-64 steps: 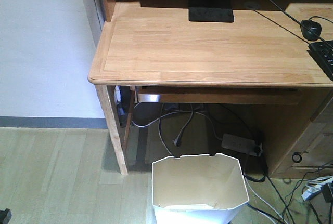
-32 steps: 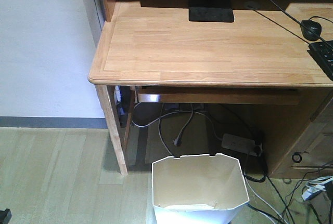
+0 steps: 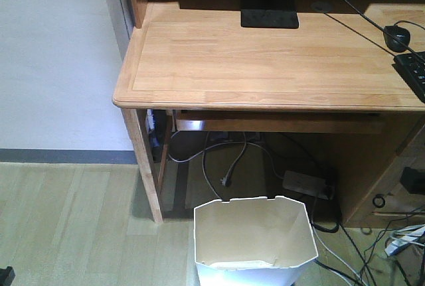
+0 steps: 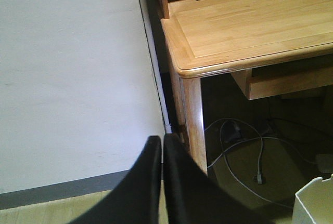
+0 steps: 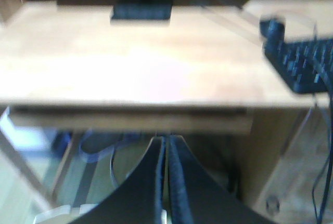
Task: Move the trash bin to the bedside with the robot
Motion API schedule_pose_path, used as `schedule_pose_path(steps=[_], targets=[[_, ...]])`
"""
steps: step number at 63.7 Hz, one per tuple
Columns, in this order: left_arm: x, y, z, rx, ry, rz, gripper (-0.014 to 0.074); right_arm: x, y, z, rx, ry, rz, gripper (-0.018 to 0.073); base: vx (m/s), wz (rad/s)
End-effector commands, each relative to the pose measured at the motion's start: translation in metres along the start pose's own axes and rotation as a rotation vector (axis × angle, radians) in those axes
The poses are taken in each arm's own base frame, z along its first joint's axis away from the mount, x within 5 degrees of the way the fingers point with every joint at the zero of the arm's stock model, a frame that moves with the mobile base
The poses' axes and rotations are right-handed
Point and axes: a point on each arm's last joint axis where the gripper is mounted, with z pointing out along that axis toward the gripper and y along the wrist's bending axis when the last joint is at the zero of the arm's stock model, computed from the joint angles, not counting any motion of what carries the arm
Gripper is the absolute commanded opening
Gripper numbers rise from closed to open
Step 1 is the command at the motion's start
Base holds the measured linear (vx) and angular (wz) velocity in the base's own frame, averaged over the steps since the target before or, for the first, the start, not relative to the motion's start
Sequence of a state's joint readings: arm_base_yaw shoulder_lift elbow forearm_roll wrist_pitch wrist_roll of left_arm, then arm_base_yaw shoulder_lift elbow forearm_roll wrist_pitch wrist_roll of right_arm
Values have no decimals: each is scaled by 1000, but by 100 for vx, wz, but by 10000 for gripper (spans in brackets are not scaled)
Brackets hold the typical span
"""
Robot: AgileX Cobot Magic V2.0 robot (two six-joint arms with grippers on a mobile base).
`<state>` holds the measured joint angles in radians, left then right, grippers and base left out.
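Newly arrived right tool [image 3: 413, 178]; trash bin [image 3: 255, 241] upright.

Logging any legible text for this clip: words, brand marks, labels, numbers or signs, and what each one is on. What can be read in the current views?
No readable text in any view.
Keyboard: key legends too small in the front view, blurred in the right wrist view.
Power strip under the desk: any marking too small to read.
Trash bin, monitor base, mouse: no label visible.
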<state>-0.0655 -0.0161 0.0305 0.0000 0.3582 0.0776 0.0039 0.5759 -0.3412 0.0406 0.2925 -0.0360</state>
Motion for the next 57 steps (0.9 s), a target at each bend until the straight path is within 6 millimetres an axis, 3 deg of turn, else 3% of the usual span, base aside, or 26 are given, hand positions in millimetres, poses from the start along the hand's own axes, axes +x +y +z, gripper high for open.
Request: schedule_pose_path(steps=[1,25,34,47,57], targets=[[-1,0,0,-5,-72,-5,-7,-17,0,5,3,20,-3,-8,0,0],[-1,0,0,-5,-72,-5,-7,-11,-2,13,14,101,-38,35,0,0],[-1,0,0,-5,-72,-5,-7,-9,-2,13,14,115,-38,157,0,0],[-1,0,0,-5,-72,-5,-7,-7,-2,12,13,135,-39,454,0,0],[-1,0,0,-5,-72,-5,-7,-8,-2,12,13,131,-39,578,0,0]])
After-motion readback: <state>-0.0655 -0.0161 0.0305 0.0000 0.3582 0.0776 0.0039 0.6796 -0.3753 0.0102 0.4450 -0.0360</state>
